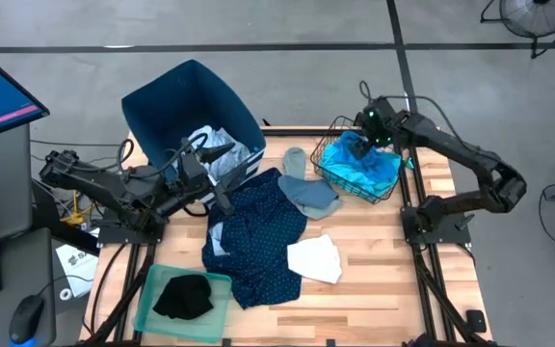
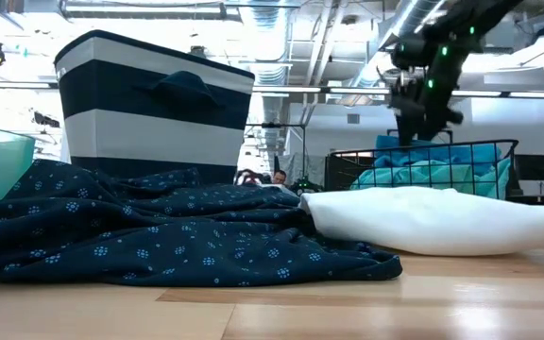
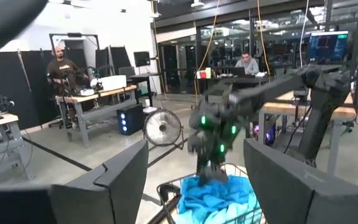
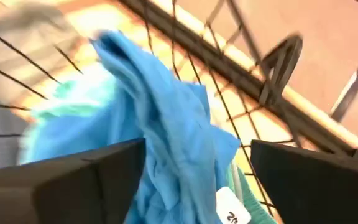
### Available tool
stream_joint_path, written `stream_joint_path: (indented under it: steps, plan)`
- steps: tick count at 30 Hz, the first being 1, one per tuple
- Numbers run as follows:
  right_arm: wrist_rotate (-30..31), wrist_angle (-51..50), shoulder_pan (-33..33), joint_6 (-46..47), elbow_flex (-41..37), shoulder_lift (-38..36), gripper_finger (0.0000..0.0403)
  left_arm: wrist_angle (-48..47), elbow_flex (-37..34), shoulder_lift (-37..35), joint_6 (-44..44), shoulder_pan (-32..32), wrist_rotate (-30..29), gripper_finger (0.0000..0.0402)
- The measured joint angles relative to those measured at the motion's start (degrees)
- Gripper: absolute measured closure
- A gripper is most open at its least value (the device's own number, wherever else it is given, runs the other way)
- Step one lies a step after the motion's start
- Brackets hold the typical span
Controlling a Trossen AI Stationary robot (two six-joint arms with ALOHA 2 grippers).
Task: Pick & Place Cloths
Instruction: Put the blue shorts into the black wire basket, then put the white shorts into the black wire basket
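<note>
1. Nearest the front edge of the wooden worktop point(image 1: 374, 289), a black cloth point(image 1: 183, 295) lies in the green plastic tray point(image 1: 152, 289), on the left arm's side and well apart from the wire basket point(image 1: 328, 175).
2. Next back, the dotted navy garment point(image 1: 258, 231) sprawls over the middle of the worktop, with a folded white cloth point(image 1: 314, 258) touching its edge on the side toward the wire basket.
3. A grey cloth point(image 1: 306, 191) lies between the navy garment and the wire basket, just beside the basket.
4. The left claw point(image 1: 222, 193) hangs at the navy garment's far edge, well apart from the wire basket, its fingers spread wide and holding nothing; the wrist view shows open air between them.
5. The right claw point(image 1: 359, 145) hovers over the wire basket, fingers wide, with a bright blue cloth point(image 4: 166, 137) and a turquoise cloth point(image 1: 369, 172) heaped under it; nothing is clamped.
6. Farthest back, the dark blue bin point(image 1: 157, 101) stands well apart from the wire basket and holds pale and grey cloth point(image 1: 215, 146).
7. By the look of it the job is about half done: some cloths sit in the basket, bin and tray, while the navy, white and grey pieces are loose on the worktop.
</note>
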Motion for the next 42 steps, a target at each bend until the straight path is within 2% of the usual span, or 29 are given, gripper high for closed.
stream_joint_path:
  steps: [4, 8, 11, 18, 21, 27, 38, 42]
  plan:
    - [-1.08, -5.63, 0.51, 0.02, 6.54, -2.48, 0.0088, -3.8, -0.02, -0.01, -3.94, 0.0, 2.34, 0.0151]
    - [-2.88, -10.7, 1.98, 0.05, 12.5, -5.73, 0.0082, -7.14, -0.02, 2.45, -7.34, -0.14, 9.28, 0.0152]
    - [-3.27, -13.06, 3.9, 1.76, 16.04, -8.6, 0.0083, -7.3, -0.02, 6.96, -8.46, -0.26, 15.2, 0.0153]
    - [-3.28, -15.3, 10.17, 7.0, 19.08, -15.96, 0.0085, -6.76, -0.02, 19.98, -17.65, 1.65, 23.96, 0.0146]
    - [-3.3, -16.06, 12.84, 9.24, 19.08, -18.39, 0.0085, -4.62, -0.02, 25.82, -20.27, 3.01, 27.56, 0.0143]
    - [-3.2, -19.44, 16.99, 12.38, 19.08, -20.51, 0.0085, 9.76, -0.02, 36.7, -21.13, 6.06, 34.71, 0.0141]
    - [-3.05, -22.14, 21.38, 15.02, 19.08, -20.51, 0.0085, 19.51, 0.06, 48.61, -21.24, 9.26, 39.32, 0.0141]
    - [-3.04, -22.07, 21.7, 15.04, 19.08, -20.49, 0.0085, 19.85, 1.8, 52.7, -22.31, 8.92, 39.67, 0.0141]
